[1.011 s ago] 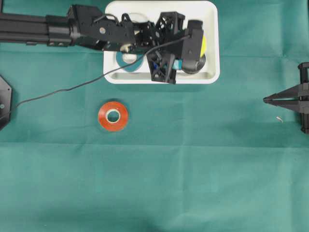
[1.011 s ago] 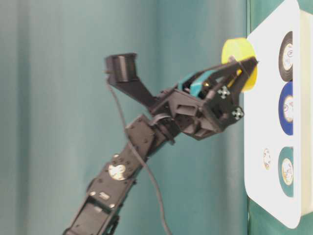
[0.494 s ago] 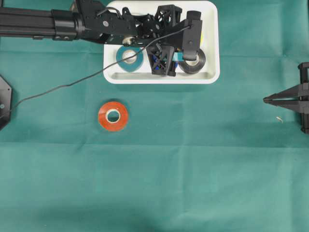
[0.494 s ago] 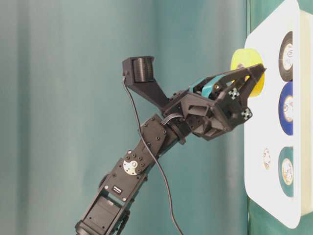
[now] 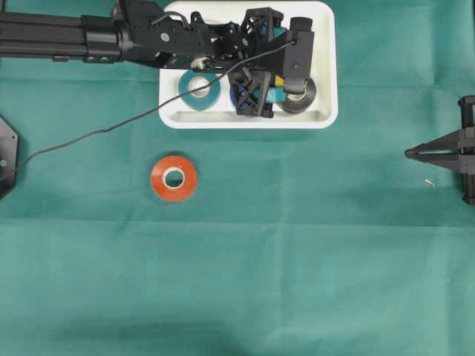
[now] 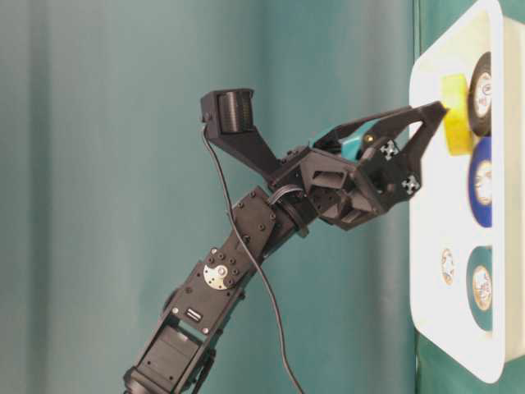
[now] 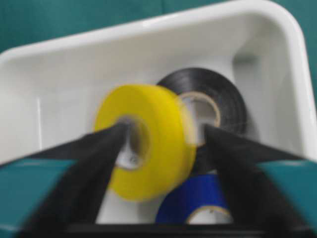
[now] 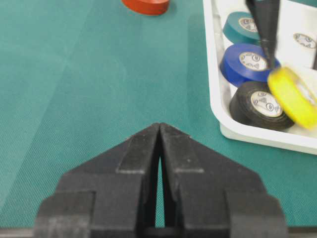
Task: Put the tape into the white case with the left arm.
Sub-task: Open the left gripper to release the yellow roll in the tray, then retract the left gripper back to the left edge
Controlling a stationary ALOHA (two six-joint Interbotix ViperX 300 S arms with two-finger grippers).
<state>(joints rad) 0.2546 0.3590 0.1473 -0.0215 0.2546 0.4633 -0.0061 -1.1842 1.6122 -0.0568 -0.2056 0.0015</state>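
Left gripper jaws apart, yellow tape roll loose inside white case; lift straight, avoid black roll. Right gripper closed.

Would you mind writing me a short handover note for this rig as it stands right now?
Left hand: open over the white case, its fingers apart on either side of the yellow tape, which looks just released and blurred, tilted against the black tape.
Right hand: shut, parked at the table's right side, holding nothing.
In the case: teal tape, blue tape, black and yellow.
Left to do: the orange tape lies on the green cloth in front of the case.
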